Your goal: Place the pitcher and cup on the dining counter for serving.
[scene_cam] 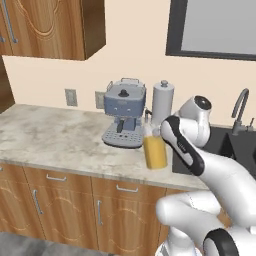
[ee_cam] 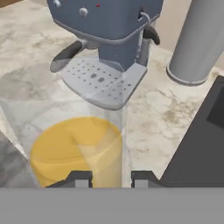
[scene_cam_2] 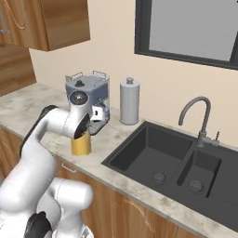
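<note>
The pitcher (scene_cam: 155, 152) is clear glass with orange juice in its lower part. It stands on the marble kitchen counter (scene_cam: 50, 135), just in front of the coffee machine and left of the sink. My gripper (ee_cam: 112, 178) comes down on it from above. In the hand view a strip of the pitcher's (ee_cam: 74, 148) glass runs between the two fingertips, and the jaws are shut on it. From the right base view the hand (scene_cam_2: 96, 116) sits over the top of the pitcher (scene_cam_2: 81, 145). The cup and the dining counter are out of view.
A grey-blue coffee machine (scene_cam: 124, 112) stands right behind the pitcher, with a tall grey canister (scene_cam: 162, 102) to its right. A dark double sink (scene_cam_2: 172, 158) with a curved faucet (scene_cam_2: 200, 116) lies to the right. Wooden wall cabinets (scene_cam: 50, 25) hang above the counter.
</note>
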Motion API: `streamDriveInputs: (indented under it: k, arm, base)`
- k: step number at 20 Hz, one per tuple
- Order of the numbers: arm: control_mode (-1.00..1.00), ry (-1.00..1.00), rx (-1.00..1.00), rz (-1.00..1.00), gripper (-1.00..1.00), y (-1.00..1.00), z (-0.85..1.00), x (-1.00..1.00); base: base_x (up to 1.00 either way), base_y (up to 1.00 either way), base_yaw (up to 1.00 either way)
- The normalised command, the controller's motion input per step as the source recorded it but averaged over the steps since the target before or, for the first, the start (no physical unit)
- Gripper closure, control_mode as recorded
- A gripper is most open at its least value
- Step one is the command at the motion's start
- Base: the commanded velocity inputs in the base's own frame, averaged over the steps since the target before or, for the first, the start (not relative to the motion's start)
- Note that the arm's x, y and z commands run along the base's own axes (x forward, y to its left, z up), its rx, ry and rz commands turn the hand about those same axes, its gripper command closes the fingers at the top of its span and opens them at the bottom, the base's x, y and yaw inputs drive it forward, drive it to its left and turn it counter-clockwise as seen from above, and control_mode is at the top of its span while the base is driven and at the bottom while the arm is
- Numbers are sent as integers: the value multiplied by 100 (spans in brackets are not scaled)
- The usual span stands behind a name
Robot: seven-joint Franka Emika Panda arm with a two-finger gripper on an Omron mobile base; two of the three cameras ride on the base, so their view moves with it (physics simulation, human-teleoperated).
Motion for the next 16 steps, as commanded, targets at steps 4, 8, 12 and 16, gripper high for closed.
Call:
streamDriveInputs:
  k: [4, 8, 12, 16]
  arm:
    - [-100, -23, 0, 0, 100, 18, 94, -59]
    - [-100, -24, 0, 0, 100, 11, 72, -58]
    - [-100, -20, 0, 7, 100, 16, 50, -55]
    - [100, 0, 0, 0, 100, 0, 0, 0]
  base:
    - [0, 0, 0]
    - [0, 0, 0]
    - [0, 0, 0]
    - [-44, 57, 71]
